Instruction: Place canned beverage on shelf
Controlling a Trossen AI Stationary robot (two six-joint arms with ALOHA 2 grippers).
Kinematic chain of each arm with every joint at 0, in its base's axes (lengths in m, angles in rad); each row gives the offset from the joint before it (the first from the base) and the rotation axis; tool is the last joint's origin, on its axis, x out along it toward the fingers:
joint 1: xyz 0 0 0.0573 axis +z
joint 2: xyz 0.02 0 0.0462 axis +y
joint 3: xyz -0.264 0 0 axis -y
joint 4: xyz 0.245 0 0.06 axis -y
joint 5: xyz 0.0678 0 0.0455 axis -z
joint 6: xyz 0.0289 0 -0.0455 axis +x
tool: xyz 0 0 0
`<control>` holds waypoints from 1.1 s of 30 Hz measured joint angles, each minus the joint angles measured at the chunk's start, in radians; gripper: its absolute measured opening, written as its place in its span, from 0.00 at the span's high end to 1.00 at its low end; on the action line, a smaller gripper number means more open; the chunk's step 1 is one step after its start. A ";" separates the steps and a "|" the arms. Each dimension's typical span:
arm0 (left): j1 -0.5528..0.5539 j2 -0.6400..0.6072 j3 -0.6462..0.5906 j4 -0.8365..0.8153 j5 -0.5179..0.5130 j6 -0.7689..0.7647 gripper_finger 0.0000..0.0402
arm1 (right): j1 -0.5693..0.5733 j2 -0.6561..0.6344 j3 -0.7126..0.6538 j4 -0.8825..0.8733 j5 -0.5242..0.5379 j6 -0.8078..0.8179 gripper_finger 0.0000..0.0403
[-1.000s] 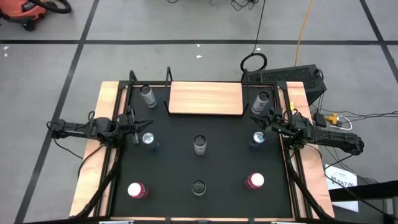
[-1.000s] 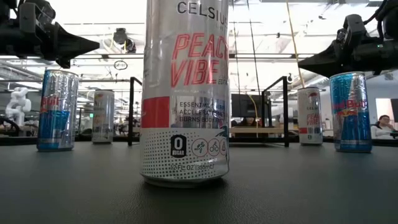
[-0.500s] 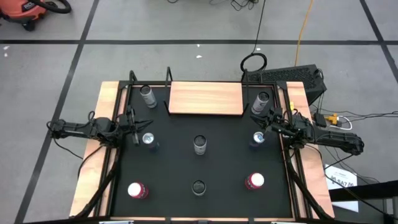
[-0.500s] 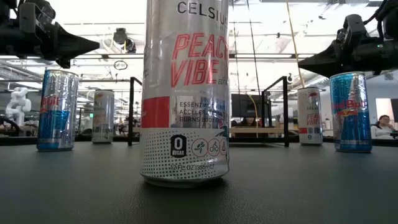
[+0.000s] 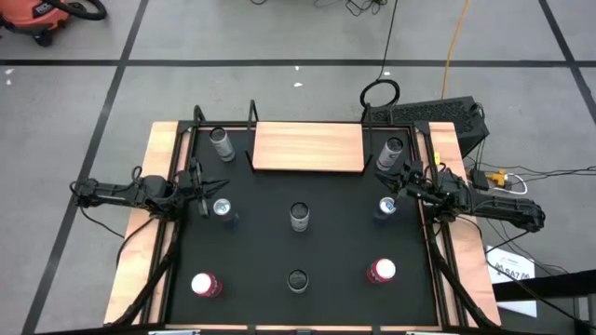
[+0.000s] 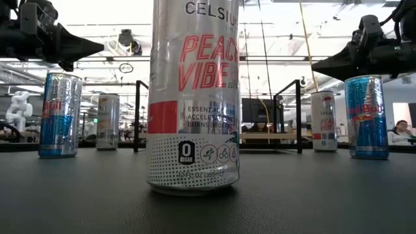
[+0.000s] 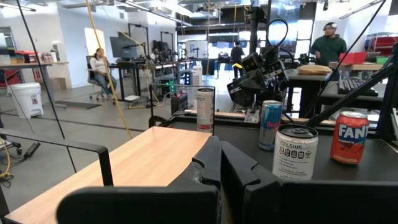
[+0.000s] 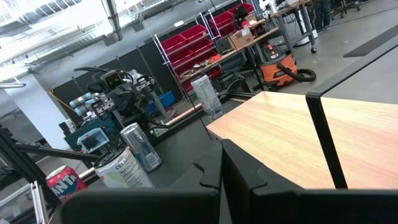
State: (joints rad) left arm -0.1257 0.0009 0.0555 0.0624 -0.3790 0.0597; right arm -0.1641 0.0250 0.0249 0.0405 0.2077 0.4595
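Grey floor crossed by dark tape lines surrounded the black counter [image 5: 345, 270] with its wooden edge strips. Against the counter's 12 o'clock edge lay the shelf [image 5: 307, 146], a bare light-wood board between black end rails. Eight cans stood well apart across the counter: one at each end of the shelf, Celsius cans [image 5: 299, 216] at center and 6 o'clock, blue cans at 9 and 3 o'clock, and red-topped cans [image 5: 204, 284] toward 7 and 5 o'clock. Left gripper [image 5: 199, 189] hung clenched and empty near the 9 o'clock edge; right gripper [image 5: 399, 183] hung likewise near 3 o'clock. Open counter lay between them. Only the low view showed the nearest can's [image 6: 193, 97] "Peach Vibe" label; the wrist views showed seated and standing people [image 7: 99, 65].
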 joint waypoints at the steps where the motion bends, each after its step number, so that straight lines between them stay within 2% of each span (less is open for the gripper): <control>1: 0.000 0.000 0.000 0.000 0.000 0.000 1.00 | 0.000 0.000 0.000 0.005 0.000 0.000 1.00; 5: 0.000 0.000 0.000 0.000 0.000 0.000 1.00 | 0.000 0.000 0.000 0.033 0.000 0.017 1.00; 10: 0.000 0.000 0.000 0.000 0.000 0.000 1.00 | 0.000 0.000 0.000 0.114 -0.014 0.266 1.00; 15: 0.000 0.000 0.000 0.000 0.000 0.000 1.00 | 0.000 0.000 0.000 0.158 -0.016 0.364 1.00; 23: 0.000 0.000 0.000 0.036 0.000 -0.003 1.00 | 0.000 0.002 0.000 0.160 0.161 0.431 0.99; 28: 0.000 0.000 0.000 0.116 0.006 -0.127 1.00 | 0.000 0.002 0.000 0.172 0.239 0.446 0.92; 33: 0.000 0.000 0.000 0.175 0.007 -0.133 1.00 | 0.000 0.002 0.000 0.173 0.278 0.454 0.78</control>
State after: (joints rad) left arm -0.1257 0.0010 0.0551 0.2373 -0.3721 -0.0738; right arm -0.1638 0.0273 0.0246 0.2133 0.4858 0.9130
